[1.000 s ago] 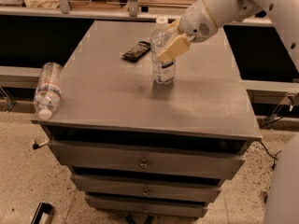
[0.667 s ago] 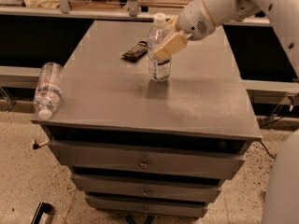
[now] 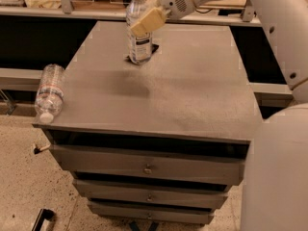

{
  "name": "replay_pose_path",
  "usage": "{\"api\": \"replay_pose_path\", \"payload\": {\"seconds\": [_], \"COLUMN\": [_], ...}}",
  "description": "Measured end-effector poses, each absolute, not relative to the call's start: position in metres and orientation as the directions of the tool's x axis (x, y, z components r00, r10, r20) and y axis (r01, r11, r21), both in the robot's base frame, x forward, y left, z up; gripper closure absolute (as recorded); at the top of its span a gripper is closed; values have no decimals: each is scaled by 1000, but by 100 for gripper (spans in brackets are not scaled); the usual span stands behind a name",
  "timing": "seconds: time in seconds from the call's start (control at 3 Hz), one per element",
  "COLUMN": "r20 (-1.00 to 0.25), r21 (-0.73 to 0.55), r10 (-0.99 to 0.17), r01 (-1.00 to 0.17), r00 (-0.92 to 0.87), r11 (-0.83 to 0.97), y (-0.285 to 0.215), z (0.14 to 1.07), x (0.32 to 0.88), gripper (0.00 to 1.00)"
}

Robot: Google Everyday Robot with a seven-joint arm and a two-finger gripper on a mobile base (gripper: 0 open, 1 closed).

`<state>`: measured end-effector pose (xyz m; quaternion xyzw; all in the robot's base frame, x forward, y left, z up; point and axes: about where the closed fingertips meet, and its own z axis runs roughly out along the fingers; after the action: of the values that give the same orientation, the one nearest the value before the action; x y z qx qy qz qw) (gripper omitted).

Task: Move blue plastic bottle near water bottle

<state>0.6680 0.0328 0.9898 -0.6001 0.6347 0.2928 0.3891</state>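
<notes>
Shifted left within 1 second, the blue plastic bottle [image 3: 140,44] stood upright near the far edge of the worktop [image 3: 192,95] — gripper [image 3: 143,23] clamped round its shoulder — well apart from the water bottle [image 3: 49,93] lying at the front-left corner.

A glossy white robot arm [image 3: 269,13] with smooth, rounded shells runs from 3 o'clock up to 12 o'clock. Small dark screw holes dot its wide upper section. The wrist housing bears a round patch of tiny dark perforations. The gripper [image 3: 144,23], at 12 o'clock, has a flat tan finger pad [image 3: 150,18]. A broad white rounded body panel [image 3: 276,177] fills 4 to 5 o'clock.
</notes>
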Motion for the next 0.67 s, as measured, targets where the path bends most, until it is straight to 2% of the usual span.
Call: {"api": "replay_pose_path", "payload": {"seconds": [0.33,0.67], "r20": [-846,-845], "r21": [-11,8], "r10": [-533,-534], "r01": [-999,-999], "r00": [-19,-26], "r11": [53,35], "y": [76,86], "z": [983,981], "x": [665,663], "gripper": [100,100]}}
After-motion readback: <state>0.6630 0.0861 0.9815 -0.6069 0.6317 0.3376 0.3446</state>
